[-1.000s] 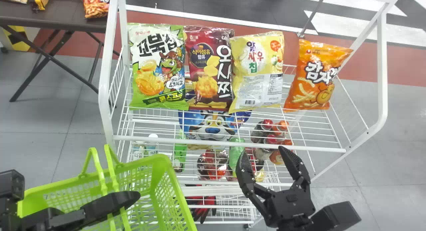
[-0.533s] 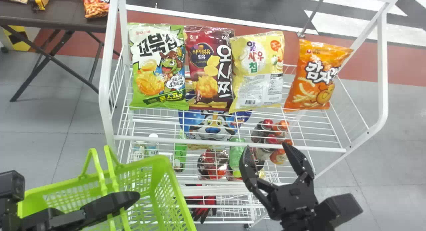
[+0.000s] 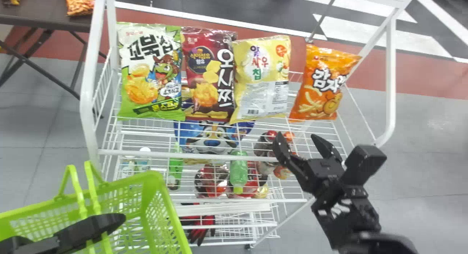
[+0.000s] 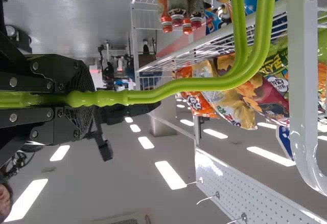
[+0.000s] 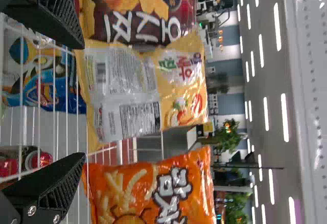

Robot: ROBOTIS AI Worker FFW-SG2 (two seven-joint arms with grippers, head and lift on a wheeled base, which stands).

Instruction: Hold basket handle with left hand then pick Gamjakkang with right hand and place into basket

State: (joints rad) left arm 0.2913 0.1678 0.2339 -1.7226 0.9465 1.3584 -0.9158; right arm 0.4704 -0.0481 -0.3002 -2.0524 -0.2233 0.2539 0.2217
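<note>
- The left gripper (image 3: 91,224) was at the basket handle (image 3: 95,199), and its jaws were clamped on this handle.
- The green plastic basket (image 3: 151,180) was in front of the wire rack (image 3: 237,157), on the left side, with its inside open to above.
- The right gripper (image 3: 297,137) was near the front rail of the rack, with its jaws apart and nothing between them. In the right wrist view, the yellow snack bag (image 3: 259,78) was ahead of the space between its fingers.
- The orange Gamjakkang bag (image 3: 323,85) was on the upper shelf, at the right end of the row. It stood a little tilted, apart from the gripper.
- To its left stood the yellow bag, then the dark red snack bag (image 3: 208,74), then the green-and-white snack bag (image 3: 151,71).
- Under these bags, a green bottle (image 3: 238,170) was visible through the wires.
</note>
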